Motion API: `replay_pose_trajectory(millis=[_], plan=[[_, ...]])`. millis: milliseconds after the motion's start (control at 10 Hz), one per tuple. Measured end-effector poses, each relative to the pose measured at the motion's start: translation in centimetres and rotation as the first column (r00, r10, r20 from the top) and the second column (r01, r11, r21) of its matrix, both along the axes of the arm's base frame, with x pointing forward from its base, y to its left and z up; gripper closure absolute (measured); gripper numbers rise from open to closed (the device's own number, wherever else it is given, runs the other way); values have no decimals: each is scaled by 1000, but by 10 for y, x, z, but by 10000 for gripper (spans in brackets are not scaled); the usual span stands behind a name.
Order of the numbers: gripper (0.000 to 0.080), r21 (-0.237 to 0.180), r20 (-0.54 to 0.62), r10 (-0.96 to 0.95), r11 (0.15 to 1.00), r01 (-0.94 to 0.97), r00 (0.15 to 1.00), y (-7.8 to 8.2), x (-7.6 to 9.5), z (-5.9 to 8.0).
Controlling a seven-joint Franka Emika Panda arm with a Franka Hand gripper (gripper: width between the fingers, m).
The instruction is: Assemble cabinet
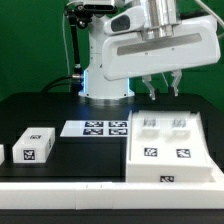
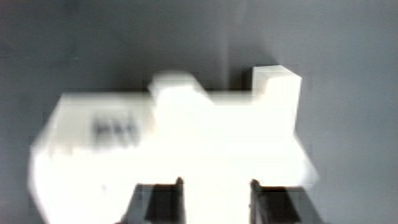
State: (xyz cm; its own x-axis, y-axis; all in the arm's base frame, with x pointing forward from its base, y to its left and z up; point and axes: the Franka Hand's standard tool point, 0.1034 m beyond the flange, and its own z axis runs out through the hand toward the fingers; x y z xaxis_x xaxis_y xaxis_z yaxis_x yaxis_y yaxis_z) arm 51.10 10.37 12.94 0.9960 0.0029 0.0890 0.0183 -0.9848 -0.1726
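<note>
The cabinet box (image 1: pixel 168 142), a big white piece with black-and-white tags on its top and front, is tipped up on the black table at the exterior view's right. My gripper (image 1: pixel 162 90) hangs open and empty a little above its far end, touching nothing. In the wrist view the box (image 2: pixel 169 125) is a blurred white shape below the open gripper (image 2: pixel 217 200), with the dark fingers (image 2: pixel 169 203) at either side. A smaller white cabinet piece with a tag (image 1: pixel 34 143) lies at the exterior view's left.
The marker board (image 1: pixel 97 128) lies flat between the small piece and the box. Another white piece (image 1: pixel 2 153) shows at the exterior view's left edge. The arm's white base (image 1: pixel 105 70) stands behind the marker board.
</note>
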Motion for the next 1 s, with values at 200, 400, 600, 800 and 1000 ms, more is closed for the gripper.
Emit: replay_pose_trajectory(millis=[200, 400, 600, 800, 1000], plan=[[649, 0, -3, 36, 999, -36, 999, -1, 15, 2], [658, -2, 5, 41, 999, -41, 999, -3, 16, -8], [449, -2, 6, 41, 999, -41, 999, -3, 17, -8], [267, -14, 39, 32, 999, -31, 999, -10, 15, -5], [187, -64, 118, 49, 997, -41, 992, -28, -17, -17]])
